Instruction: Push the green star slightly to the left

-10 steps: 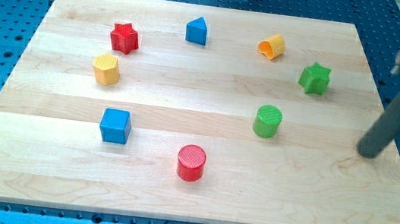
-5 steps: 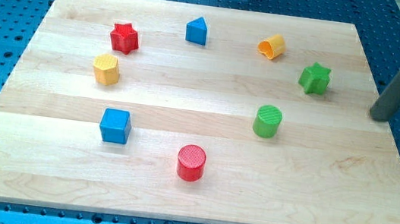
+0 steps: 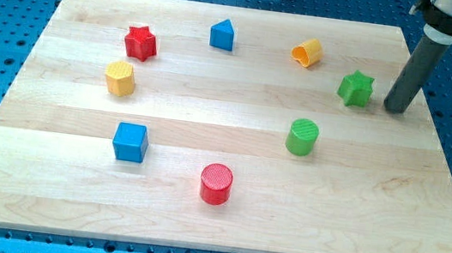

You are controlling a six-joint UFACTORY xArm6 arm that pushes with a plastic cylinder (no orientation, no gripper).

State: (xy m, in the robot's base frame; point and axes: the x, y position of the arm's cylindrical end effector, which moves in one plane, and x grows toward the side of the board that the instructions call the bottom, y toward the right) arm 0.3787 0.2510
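The green star (image 3: 356,88) lies on the wooden board (image 3: 197,218) at the view's right, in the upper part. My tip (image 3: 396,108) rests on the board just to the right of the star, a small gap apart and slightly lower in the view. The dark rod rises from the tip toward the view's top right corner.
A green cylinder (image 3: 302,137) sits below and left of the star. An orange cylinder on its side (image 3: 307,52) lies up and left of it. A blue triangle (image 3: 222,34), red star (image 3: 140,43), yellow hexagon (image 3: 120,77), blue cube (image 3: 130,141) and red cylinder (image 3: 216,183) lie further left.
My tip has moved up and to the left, from the board's right edge to just right of the green star. No block has moved.
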